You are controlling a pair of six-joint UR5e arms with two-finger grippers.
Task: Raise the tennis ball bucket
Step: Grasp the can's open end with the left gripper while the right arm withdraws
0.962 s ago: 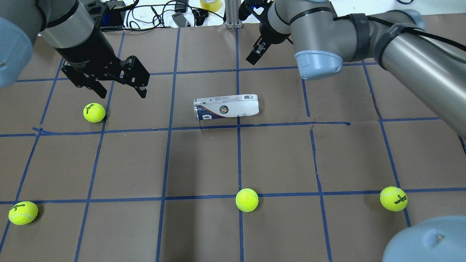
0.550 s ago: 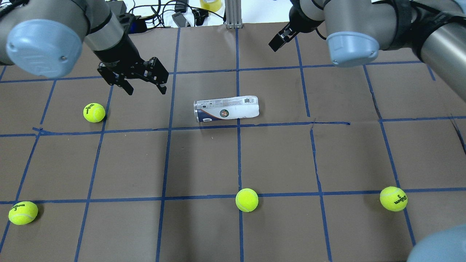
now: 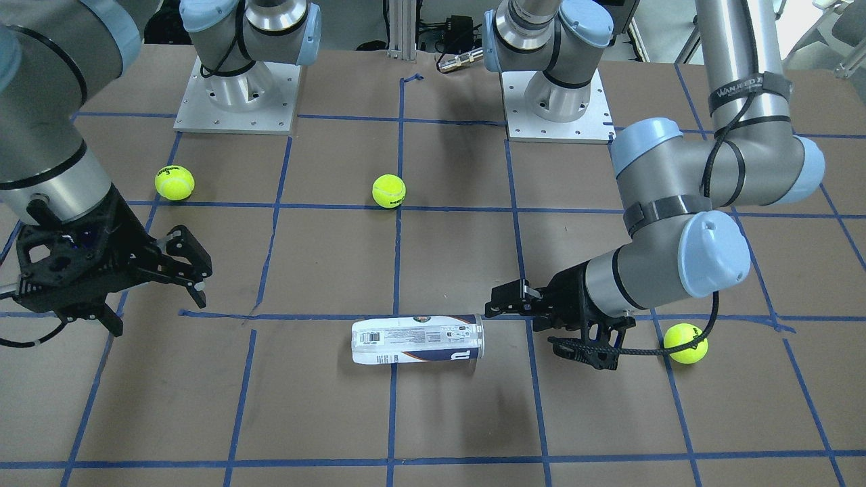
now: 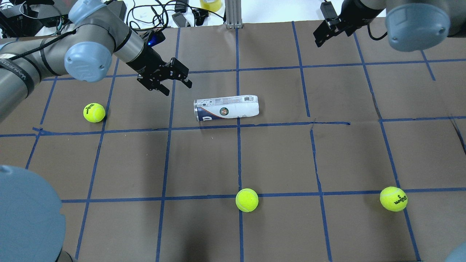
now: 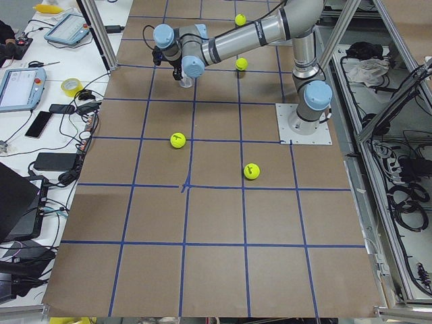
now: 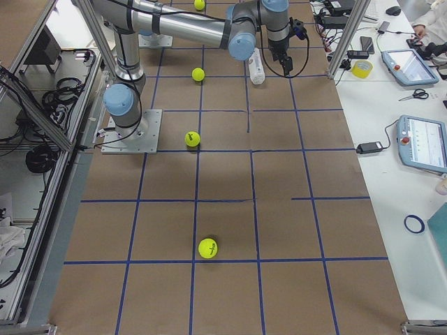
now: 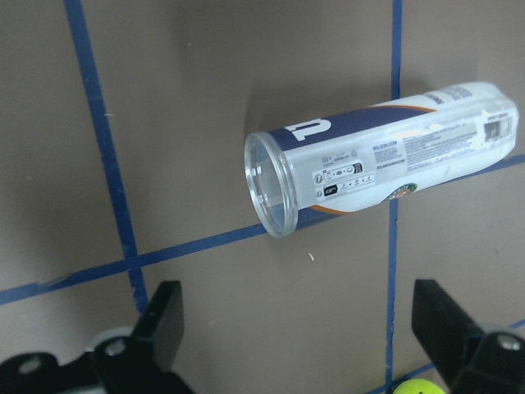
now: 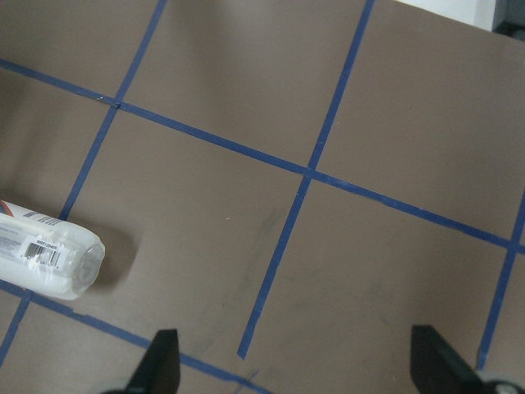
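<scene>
The tennis ball bucket [image 4: 226, 108] lies on its side on the table [image 4: 276, 156], toward the far middle, with its open mouth pointing left; it looks empty. The left gripper [image 4: 178, 88] hangs near that mouth, slightly farther back, jaws spread wide and touching nothing. The right gripper [image 3: 158, 308] is well apart at the far right, jaws likewise spread. A tennis ball [image 4: 94, 112] sits farther left.

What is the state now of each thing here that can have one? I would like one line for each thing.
tennis ball bucket: lying on its side on the table, mouth open, not gripped.
left gripper: open, empty, near the bucket's mouth, not touching it.
right gripper: open, empty, away from the bucket.
tennis balls: loose on the table, outside the bucket.
</scene>
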